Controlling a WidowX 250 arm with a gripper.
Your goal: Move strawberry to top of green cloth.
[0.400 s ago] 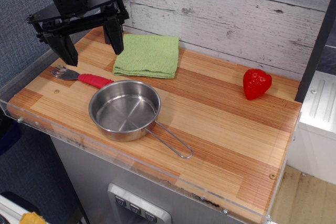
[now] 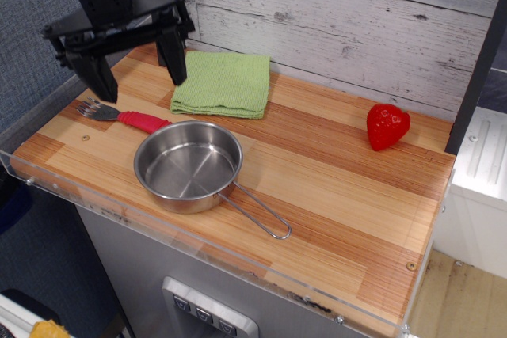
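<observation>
The red strawberry sits on the wooden table near its far right edge, point down toward the front. The light green cloth lies folded flat at the back left of the table. My gripper hangs above the table's left end, just left of the cloth and above the fork, far from the strawberry. Its two black fingers are spread wide apart and hold nothing.
A steel pan with a wire handle stands at the front left. A fork with a red handle lies left of it. A white plank wall runs behind the table. A clear plastic lip edges the front.
My gripper has stayed in place. Nothing on the table has moved.
</observation>
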